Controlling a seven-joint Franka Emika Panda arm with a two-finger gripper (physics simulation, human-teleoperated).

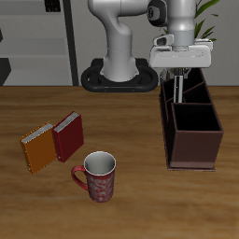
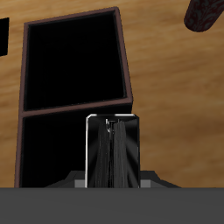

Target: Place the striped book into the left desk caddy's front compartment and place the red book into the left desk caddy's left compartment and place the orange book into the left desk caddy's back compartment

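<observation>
Jaws: clamped on the thin striped book (image 1: 176, 87) with its black-and-pale-grey cover, held upright by its upper edge; in the exterior view the gripper (image 1: 177, 75) hangs over the back end of the caddy.
Exterior view, left desk caddy: the dark maroon-brown rectangular open-topped box organiser (image 1: 193, 149) with black inner dividers stands on the wooden desk (image 1: 140, 201), its long side running from back to front.
Exterior view, striped book: its lower part reaches down to the caddy's rear compartment; how deep it sits there cannot be told.
Exterior view, red book: the small dark-red hardcover (image 1: 68, 136) stands upright on the desk, well apart from the caddy.
Exterior view, orange book: the small bright-orange hardcover (image 1: 39, 147) stands upright, touching the red book along one long side.
Exterior view, mug: a red patterned mug (image 1: 98, 176) with a pale inside stands upright near the two books, nearer the desk's front edge.
Wrist view, striped book: the book (image 2: 113, 150) shows edge-on between the gripper (image 2: 112, 179) fingers, a dark narrow face with a pale outline.
Wrist view, caddy: two black open compartments (image 2: 74, 61) with maroon walls lie beneath, the book over the nearer one.
</observation>
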